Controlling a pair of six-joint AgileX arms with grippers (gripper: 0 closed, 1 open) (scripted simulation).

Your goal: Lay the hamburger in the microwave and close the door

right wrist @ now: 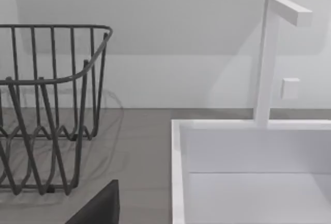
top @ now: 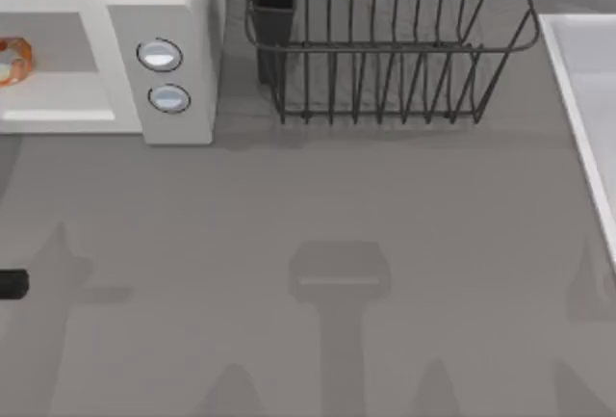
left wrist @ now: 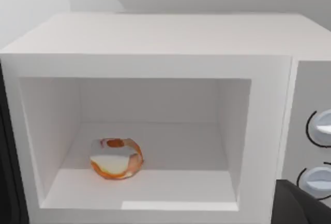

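The hamburger point(left wrist: 116, 158) sits inside the microwave point(top: 183, 13) at the top view's upper left, cavity open, so probably only the door remains; whether either arm's jaws are released, I cannot tell

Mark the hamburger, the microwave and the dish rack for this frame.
hamburger point(left wrist: 116, 158): left wrist view, middle of the bun, on the cavity floor.
microwave point(top: 164, 56): top view, upper knob on its control panel.
dish rack point(top: 385, 46): top view, front rim wire.
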